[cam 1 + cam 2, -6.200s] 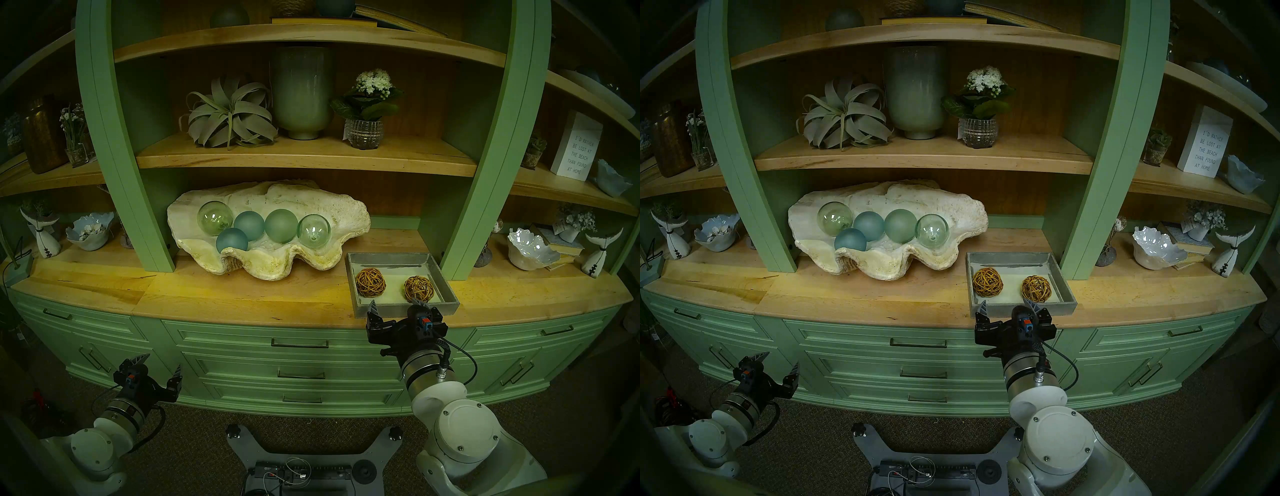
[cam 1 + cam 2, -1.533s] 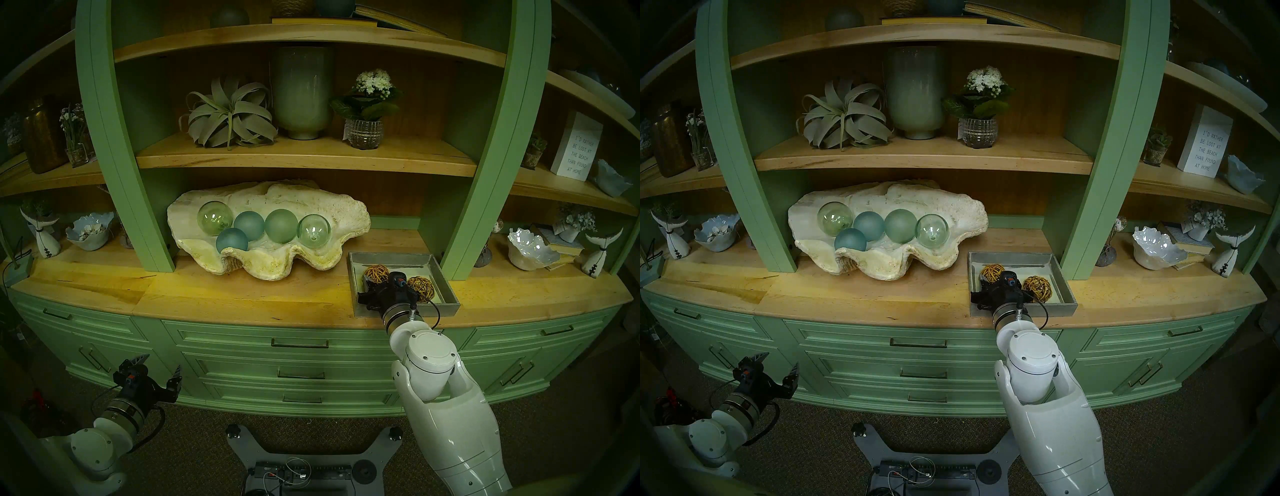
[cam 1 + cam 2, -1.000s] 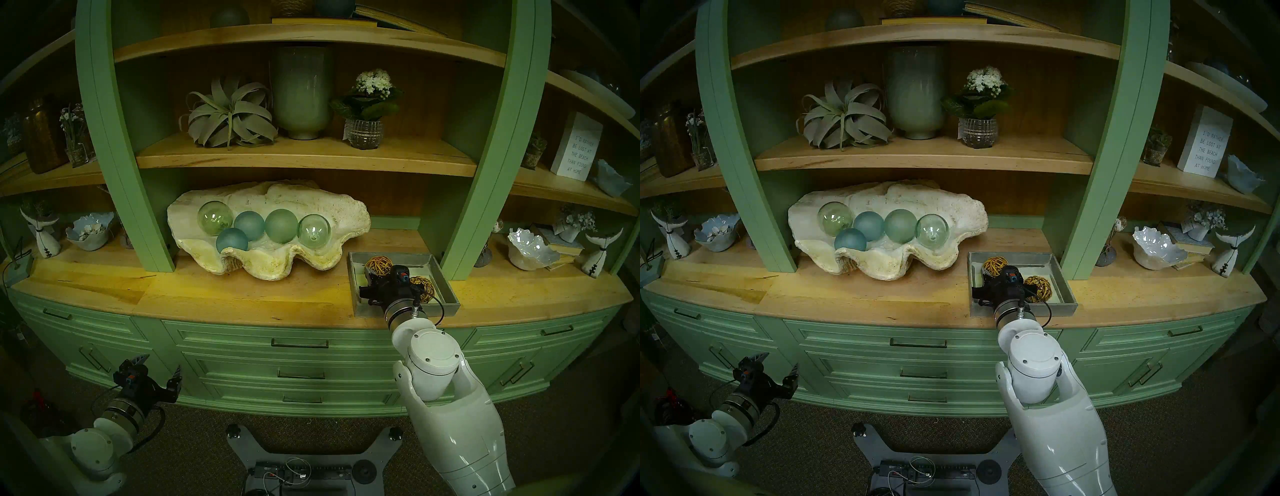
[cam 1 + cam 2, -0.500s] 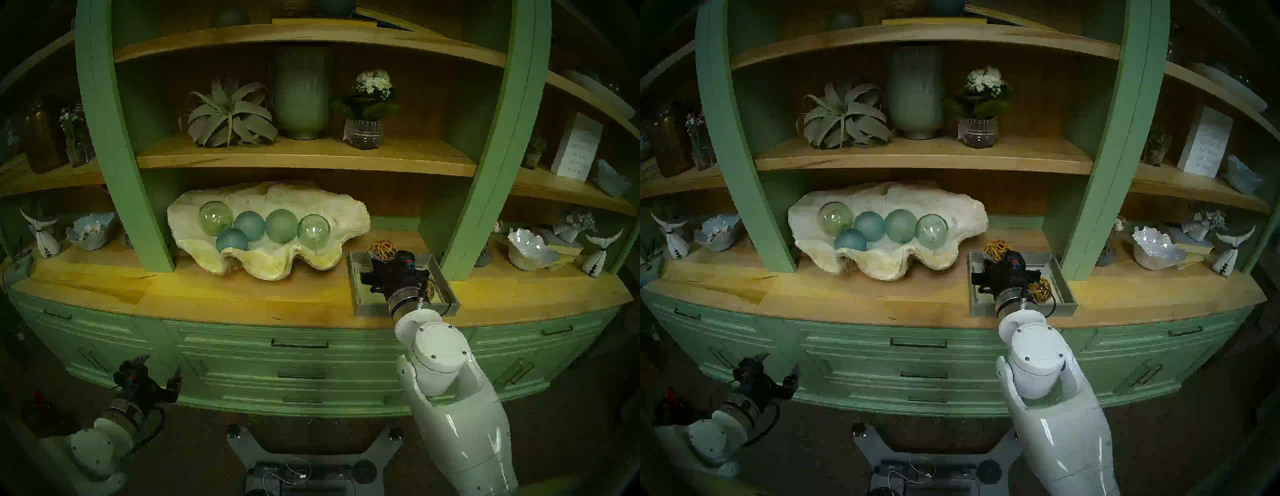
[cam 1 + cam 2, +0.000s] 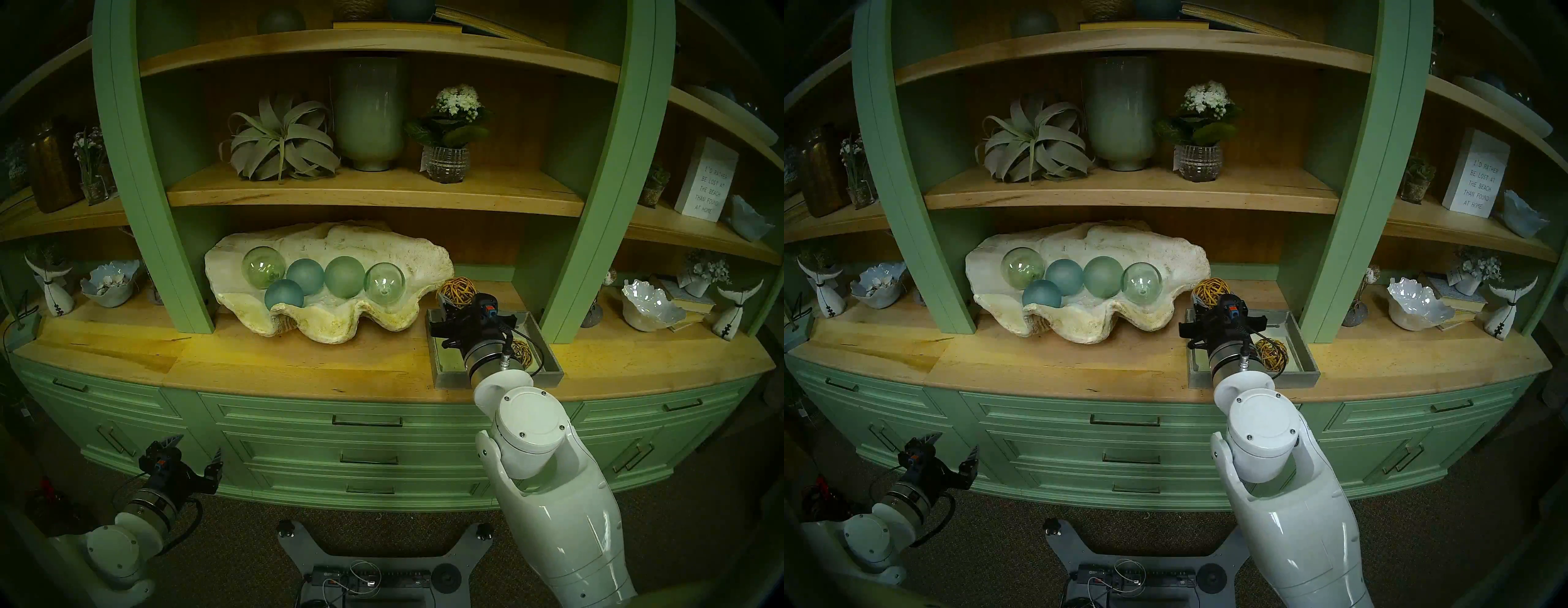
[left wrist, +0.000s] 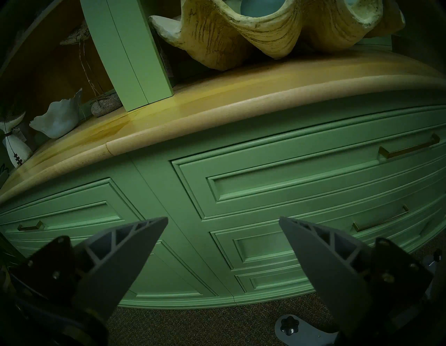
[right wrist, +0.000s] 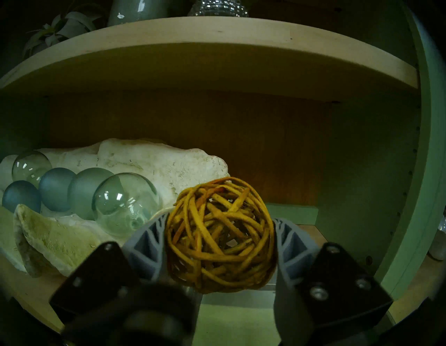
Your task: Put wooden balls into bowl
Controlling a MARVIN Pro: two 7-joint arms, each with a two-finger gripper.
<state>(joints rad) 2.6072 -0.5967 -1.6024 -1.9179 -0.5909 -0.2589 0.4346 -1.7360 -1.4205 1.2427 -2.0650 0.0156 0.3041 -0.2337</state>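
A: Left gripper (image 5: 193, 456) hung open below the countertop's left front edge; clam shell (image 5: 428, 254) sat mid-counter.

B: Right gripper (image 7: 220, 238) clamped one rattan ball (image 7: 220, 235) above the grey tray (image 5: 551, 361); other ball (image 5: 522, 351) inside. Clear the scalloped rim, avoid the glass balls (image 5: 384, 283).

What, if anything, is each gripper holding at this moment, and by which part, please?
The right gripper holds one woven rattan ball, its fingers pressed on the ball's opposite sides, lifted clear of the grey tray. The left gripper is open and holds nothing.
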